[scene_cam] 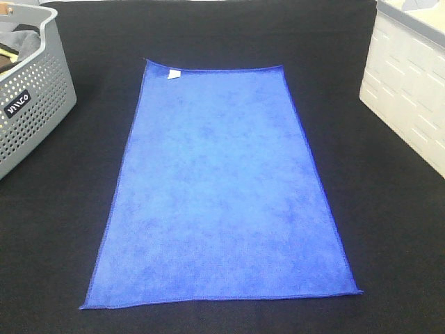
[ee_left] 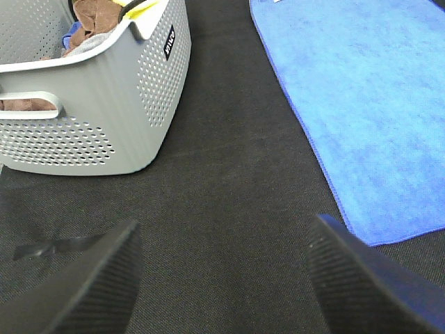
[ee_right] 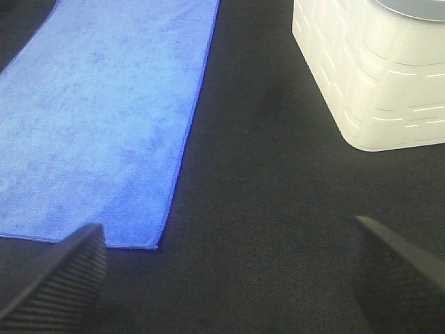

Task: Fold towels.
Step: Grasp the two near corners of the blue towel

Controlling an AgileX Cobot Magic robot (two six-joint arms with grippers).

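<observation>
Left gripper (ee_left: 224, 229), jaws spread wide and empty, hangs above a black table (scene_cam: 55, 229). Ahead of it to the outside stands a grey perforated basket (ee_left: 104, 104) of crumpled cloths. A blue towel (scene_cam: 222, 188) lies flat and unfolded between the two grippers. Right gripper (ee_right: 228, 226), likewise spread and empty, has a white bin (ee_right: 368, 76) ahead on its outer side.

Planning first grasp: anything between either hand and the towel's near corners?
Nothing visible. Only black table separates the left hand and right hand from the blue towel; grey basket and white bin sit aside.
</observation>
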